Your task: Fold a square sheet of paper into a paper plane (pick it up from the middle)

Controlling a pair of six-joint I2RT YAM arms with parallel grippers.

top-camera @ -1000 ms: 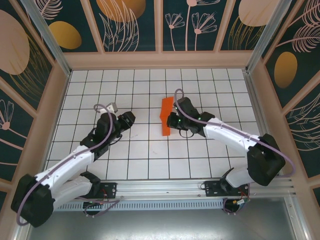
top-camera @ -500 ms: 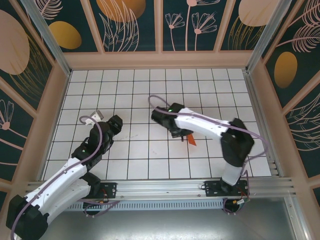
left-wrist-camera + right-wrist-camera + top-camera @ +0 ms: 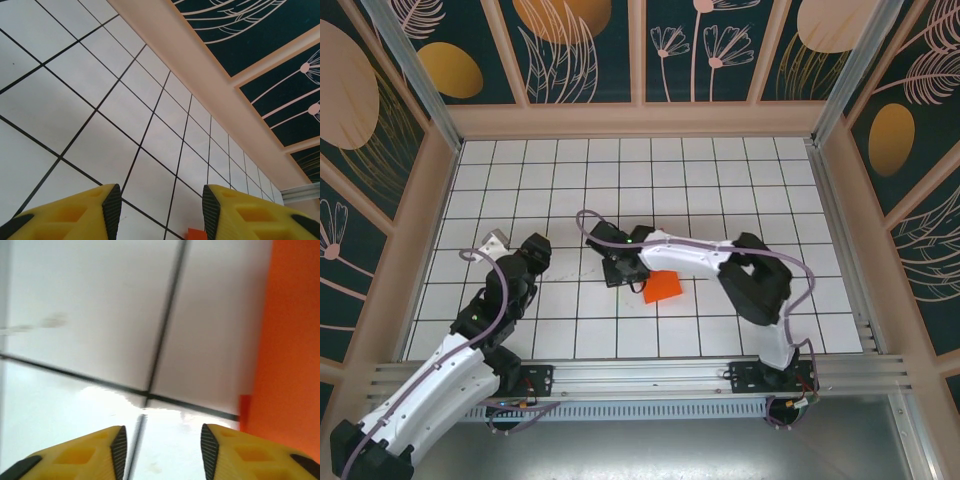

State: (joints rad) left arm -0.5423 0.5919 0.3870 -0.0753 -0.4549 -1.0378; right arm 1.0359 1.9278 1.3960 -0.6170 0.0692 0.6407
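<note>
From above, the folded orange paper [image 3: 664, 288] lies flat on the tiled bench [image 3: 720, 190] near the middle. It is just beside the right end effector [image 3: 618, 270], while the left end effector [image 3: 536, 245] sits well apart. At the left wrist, the end effector [image 3: 160, 212] has its fingers spread with only tile and a small corner of the paper visible between them. At the right wrist, the end effector [image 3: 162, 450] is likewise spread and grips nothing, with the paper [image 3: 292, 340] off to its right.
</note>
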